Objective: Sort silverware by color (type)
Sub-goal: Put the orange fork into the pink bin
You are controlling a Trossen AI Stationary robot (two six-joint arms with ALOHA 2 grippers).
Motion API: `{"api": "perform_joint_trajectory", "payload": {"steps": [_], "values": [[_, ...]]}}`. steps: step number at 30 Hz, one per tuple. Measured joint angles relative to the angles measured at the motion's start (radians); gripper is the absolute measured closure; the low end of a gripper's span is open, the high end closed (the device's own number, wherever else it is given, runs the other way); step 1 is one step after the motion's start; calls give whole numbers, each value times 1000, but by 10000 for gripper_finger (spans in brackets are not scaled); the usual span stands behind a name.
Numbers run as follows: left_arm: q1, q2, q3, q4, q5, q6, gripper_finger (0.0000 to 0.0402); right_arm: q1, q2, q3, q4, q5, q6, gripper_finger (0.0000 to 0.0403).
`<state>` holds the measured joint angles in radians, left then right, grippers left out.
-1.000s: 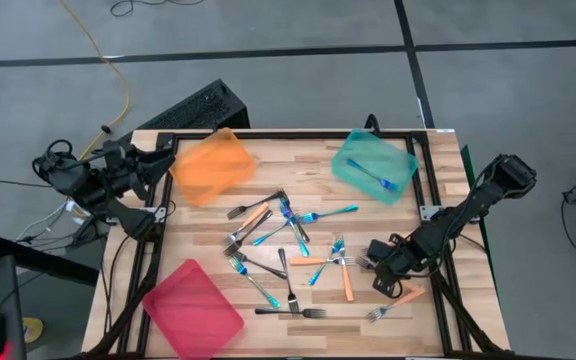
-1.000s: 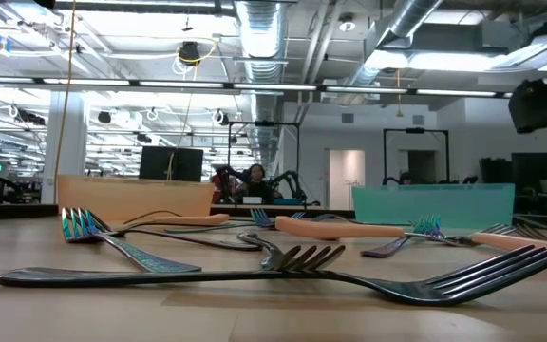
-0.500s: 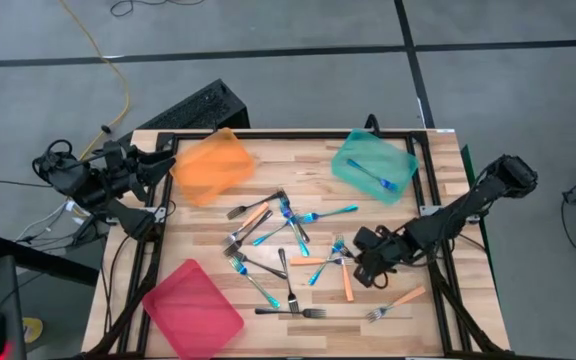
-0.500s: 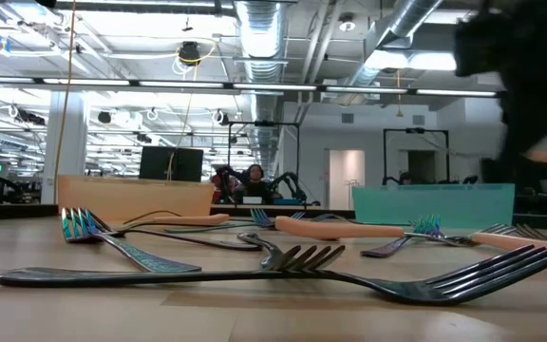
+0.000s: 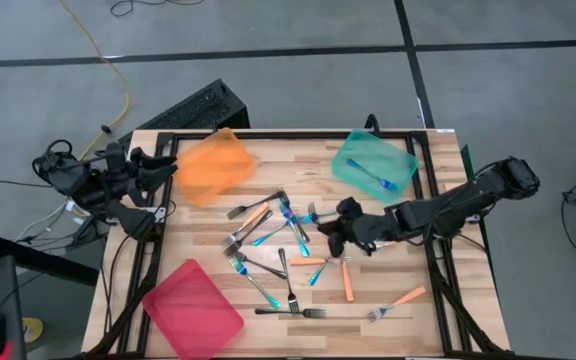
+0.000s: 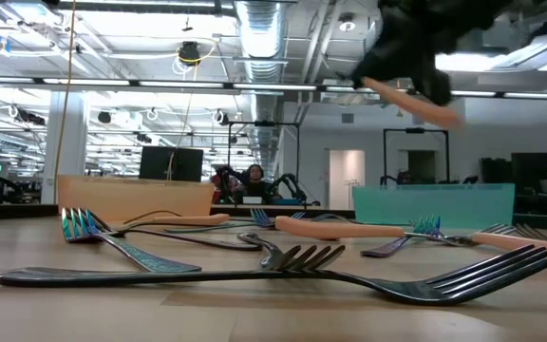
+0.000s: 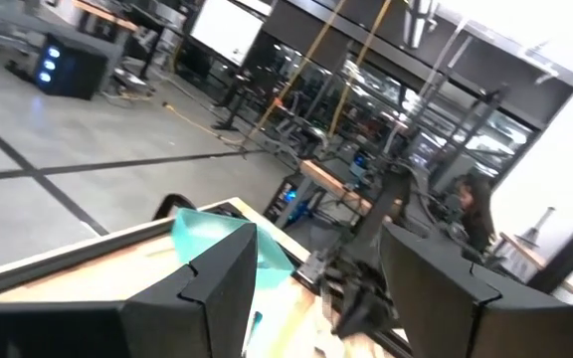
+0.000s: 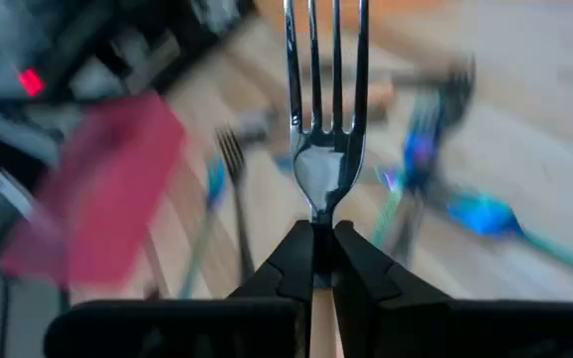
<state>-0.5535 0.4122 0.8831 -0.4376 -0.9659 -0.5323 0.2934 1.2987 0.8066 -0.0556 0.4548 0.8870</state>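
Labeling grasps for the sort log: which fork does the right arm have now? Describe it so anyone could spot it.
Start at the teal tray in the table's far right corner, then drop toward the fork pile mid-table, where the right gripper hangs above it. Its jaws are shut on the orange-handled fork, tines pointing out ahead of the gripper. Unlike every other fork, it is lifted off the wood.

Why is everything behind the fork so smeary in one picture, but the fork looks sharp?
In the right wrist view the fork, pinched by the right gripper, stays sharp while the pink tray and table behind smear with motion blur. In the low view, that arm is a dark blur at the top.
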Motion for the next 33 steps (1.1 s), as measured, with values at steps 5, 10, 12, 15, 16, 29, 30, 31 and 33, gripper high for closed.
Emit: {"api": "perform_joint_trajectory", "payload": {"steps": [5,10,12,15,16,29,30,31,33], "values": [[0,0,0,1,70,-3,205,-23,0,0,267,44,-146,360],[0,0,0,2,109,-14,205,-26,0,0,473,44,-280,359],[0,0,0,2,110,-14,205,-25,0,0,524,44,-313,359],[0,0,0,2,101,-14,205,-15,18,21,561,43,-345,359],[0,0,0,2,95,-14,205,-12,39,41,578,42,-360,359],[0,-3,1,7,63,9,205,-1,534,578,572,-217,-488,359],[0,-3,1,8,63,8,205,-1,578,629,563,-236,-487,359],[0,-3,1,8,63,6,205,0,623,682,561,-257,-485,359],[0,-3,1,10,63,0,205,9,710,781,553,-295,-485,359]]}}
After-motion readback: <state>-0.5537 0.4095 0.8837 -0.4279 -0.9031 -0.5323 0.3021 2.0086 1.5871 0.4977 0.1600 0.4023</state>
